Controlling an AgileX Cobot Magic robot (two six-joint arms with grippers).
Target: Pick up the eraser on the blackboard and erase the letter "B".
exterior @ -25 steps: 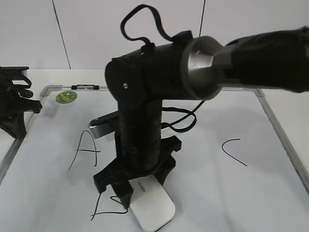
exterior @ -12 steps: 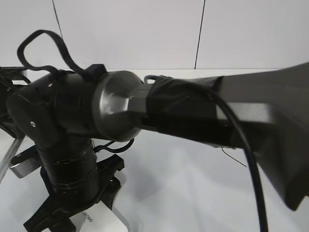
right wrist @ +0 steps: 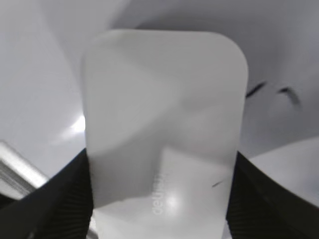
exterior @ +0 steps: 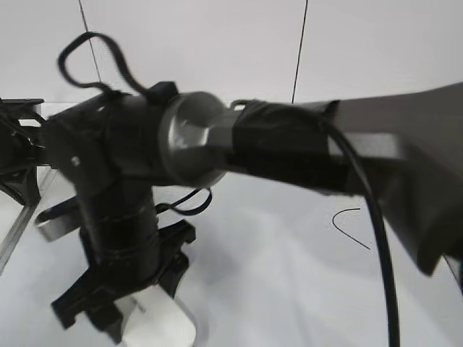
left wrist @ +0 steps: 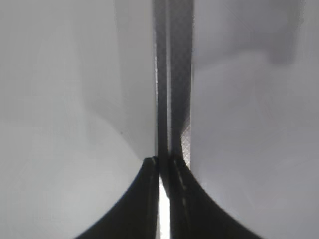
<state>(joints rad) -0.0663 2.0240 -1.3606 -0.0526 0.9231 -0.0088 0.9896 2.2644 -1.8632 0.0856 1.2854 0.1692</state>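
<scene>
Eraser (right wrist: pixel 162 124): white, rounded corners, grey lettering | my right jaws (right wrist: pixel 159 199) are clamping its sides on the blackboard (exterior: pixel 289 289) | my left jaws (left wrist: pixel 163 172) are pressed closed, holding nothing

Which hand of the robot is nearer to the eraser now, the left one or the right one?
The right. The right hand grips the eraser between its fingers, low on the blackboard. The left hand sits apart at the board's far-left edge, its fingers closed together.
</scene>
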